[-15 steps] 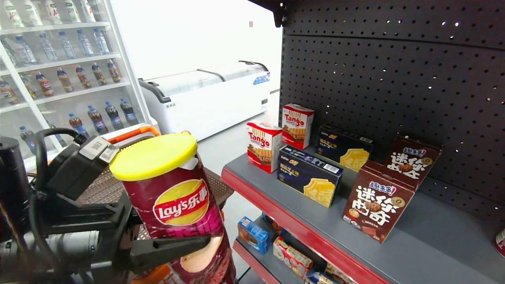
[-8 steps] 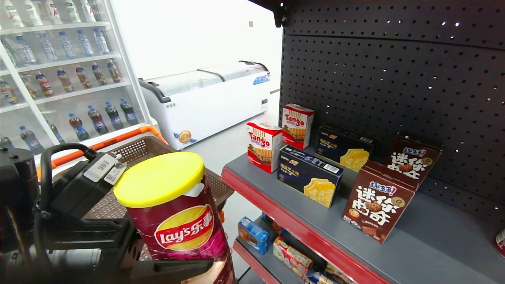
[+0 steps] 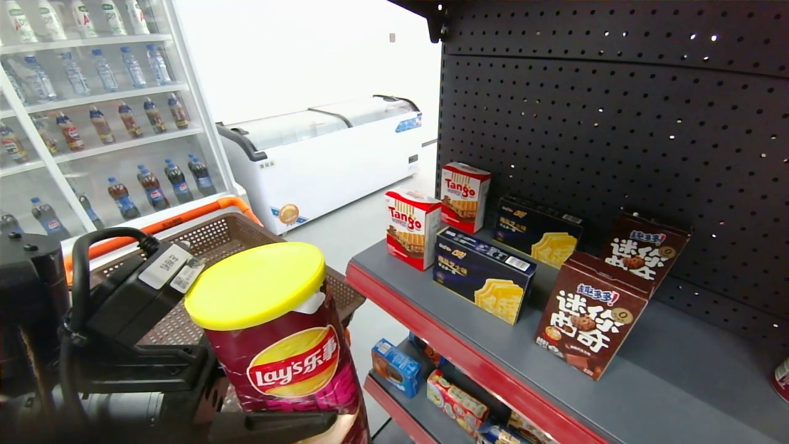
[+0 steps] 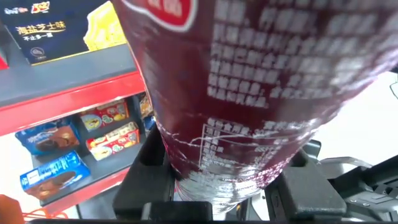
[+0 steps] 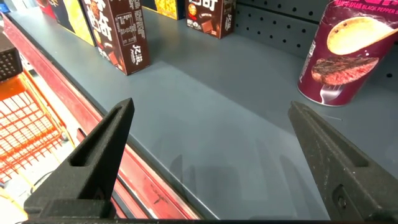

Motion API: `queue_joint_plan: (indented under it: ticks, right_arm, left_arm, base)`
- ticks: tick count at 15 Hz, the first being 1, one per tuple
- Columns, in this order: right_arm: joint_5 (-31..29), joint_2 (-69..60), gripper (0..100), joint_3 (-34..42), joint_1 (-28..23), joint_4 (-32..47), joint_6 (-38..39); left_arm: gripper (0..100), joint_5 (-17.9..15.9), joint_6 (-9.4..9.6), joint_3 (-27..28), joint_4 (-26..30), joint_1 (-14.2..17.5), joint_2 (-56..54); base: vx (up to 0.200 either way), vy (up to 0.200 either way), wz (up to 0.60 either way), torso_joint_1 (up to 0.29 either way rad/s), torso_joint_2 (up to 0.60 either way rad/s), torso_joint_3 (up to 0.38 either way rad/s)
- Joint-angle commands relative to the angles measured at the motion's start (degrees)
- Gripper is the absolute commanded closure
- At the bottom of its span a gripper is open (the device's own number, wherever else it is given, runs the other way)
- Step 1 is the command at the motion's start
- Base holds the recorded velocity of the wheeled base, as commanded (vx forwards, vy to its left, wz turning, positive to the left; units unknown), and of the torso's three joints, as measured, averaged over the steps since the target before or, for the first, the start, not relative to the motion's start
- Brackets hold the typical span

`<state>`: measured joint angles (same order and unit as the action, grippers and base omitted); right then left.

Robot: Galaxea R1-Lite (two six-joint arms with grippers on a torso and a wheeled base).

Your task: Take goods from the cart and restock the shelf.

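In the head view the left gripper [image 3: 246, 401] is clamped around a tall chips can [image 3: 277, 333] with a yellow lid, held upright above the brown cart basket [image 3: 216, 237], just short of the shelf's red front edge [image 3: 431, 336]. On the grey shelf deck [image 3: 678, 382], wafer boxes [image 3: 412, 228], dark blue boxes [image 3: 484, 274] and brown cookie boxes [image 3: 588, 320] crowd the left and middle. Bare deck runs from the brown boxes to a sliver of a second can [image 3: 781, 376] at the far right, with the pegboard [image 3: 616, 135] closing the back. The left wrist view shows the held can's lower body pinched between the dark fingers, and beneath the red edge a lower shelf of snack packs [image 4: 53, 177]. In the right wrist view the right gripper [image 5: 217, 155] hangs with its fingers wide apart above that bare deck. The second can stands upright near the pegboard, well apart from the brown boxes.
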<state>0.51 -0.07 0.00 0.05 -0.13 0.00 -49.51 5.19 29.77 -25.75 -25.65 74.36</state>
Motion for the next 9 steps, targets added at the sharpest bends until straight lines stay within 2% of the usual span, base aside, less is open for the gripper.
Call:
queue_joint_plan:
  ticks: [1,4,9]
  right_arm:
    - [0.02,0.07,0,0.0,0.04,-0.04,0.0]
    - [0.02,0.07,0,0.0,0.04,-0.04,0.0]
    - [0.02,0.07,0,0.0,0.04,-0.04,0.0]
  left_arm:
    - [100,0.02,-0.01,0.03,-0.09,-0.19,0.61]
    - [100,0.02,-0.01,0.11,-0.09,-0.28,0.61]
    - [100,0.02,-0.01,0.03,-0.09,-0.28,0.61]
  base:
    - [0.0,0.0,0.0,0.0,0.0,0.0]
    - [0.0,0.0,0.0,0.0,0.0,0.0]
    - [0.0,0.0,-0.6,0.001,0.0,0.001]
